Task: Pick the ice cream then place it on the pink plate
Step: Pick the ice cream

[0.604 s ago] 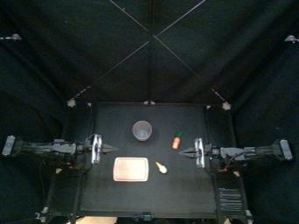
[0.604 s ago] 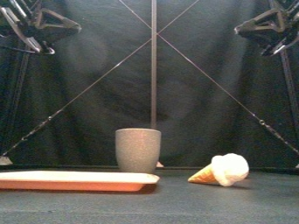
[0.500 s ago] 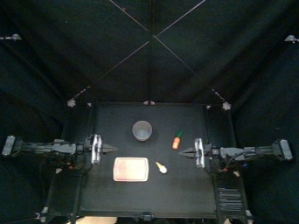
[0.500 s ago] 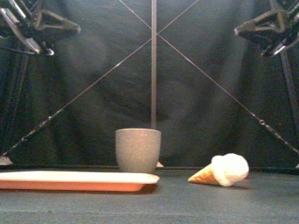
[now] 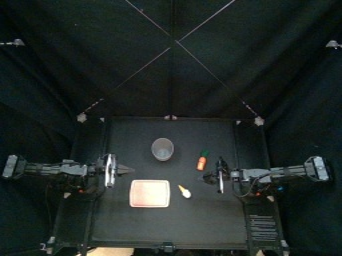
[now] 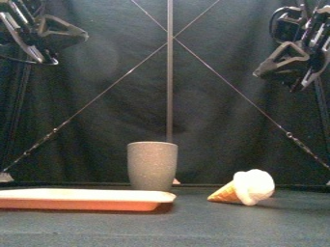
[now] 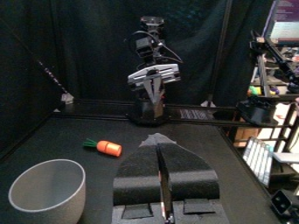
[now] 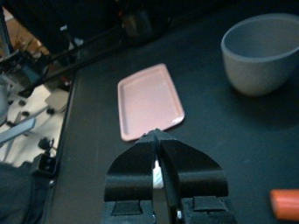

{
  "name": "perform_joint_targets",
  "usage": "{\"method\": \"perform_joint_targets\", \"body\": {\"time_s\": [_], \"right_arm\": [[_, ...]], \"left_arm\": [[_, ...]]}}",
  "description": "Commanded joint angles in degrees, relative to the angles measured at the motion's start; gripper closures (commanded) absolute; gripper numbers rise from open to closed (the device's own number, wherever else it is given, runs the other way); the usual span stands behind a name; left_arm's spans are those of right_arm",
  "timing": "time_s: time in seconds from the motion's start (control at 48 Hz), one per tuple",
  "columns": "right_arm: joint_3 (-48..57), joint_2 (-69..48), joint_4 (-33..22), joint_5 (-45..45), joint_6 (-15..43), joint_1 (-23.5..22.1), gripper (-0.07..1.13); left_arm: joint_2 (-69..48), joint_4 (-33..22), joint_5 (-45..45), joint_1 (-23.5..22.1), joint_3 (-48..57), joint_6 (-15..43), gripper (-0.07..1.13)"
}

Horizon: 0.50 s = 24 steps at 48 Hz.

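1. Top view: the ice cream (image 5: pixel 187 188) lies on the table (image 5: pixel 134 135), just beside the right edge of the pink plate (image 5: pixel 150 193) and not on it. A grey cup (image 5: pixel 163 150) stands behind the plate, with a small orange toy (image 5: pixel 202 159) to the cup's right. The left gripper (image 5: pixel 118 172) is at the table's left side. The right gripper (image 5: pixel 215 178) is at the right side, near the ice cream but apart from it
2. Front view: the ice cream (image 6: pixel 245 187) lies on its side, cone tip toward the pink plate (image 6: pixel 84 199) and white scoop to the right. Both grippers hang high above the table, the right gripper (image 6: pixel 290 58) lower than the left gripper (image 6: pixel 45 29)
3. Left wrist view: the jaws are clenched together and hold nothing. The grey cup (image 7: pixel 47 191) and orange toy (image 7: pixel 105 147) sit on the table ahead, and the other arm stands across from them
4. Right wrist view: the jaws are pressed tip to tip and grasp nothing. The pink plate (image 8: pixel 152 98) lies just past the tips and the grey cup (image 8: pixel 263 52) is off to one side
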Motion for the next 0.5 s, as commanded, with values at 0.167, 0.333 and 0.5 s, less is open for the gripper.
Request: {"method": "perform_joint_targets", "body": {"time_s": [0.167, 0.333, 0.5], "right_arm": [[-3.25, 9.84, 0.0, -0.35, 5.98, 1.93, 0.23], [-5.19, 16.44, 0.26, -2.64, 6.06, 2.02, 0.0], [-7.29, 23.47, 0.44, -2.55, 6.15, 2.9, 0.01]], "left_arm": [[0.35, 0.53, -0.53, -0.35, -0.35, 0.0, 1.09], [0.26, 0.53, -0.62, -0.44, -0.35, 0.0, 1.09], [0.35, 0.53, -0.62, -0.44, -0.18, -0.09, 1.09]]}}
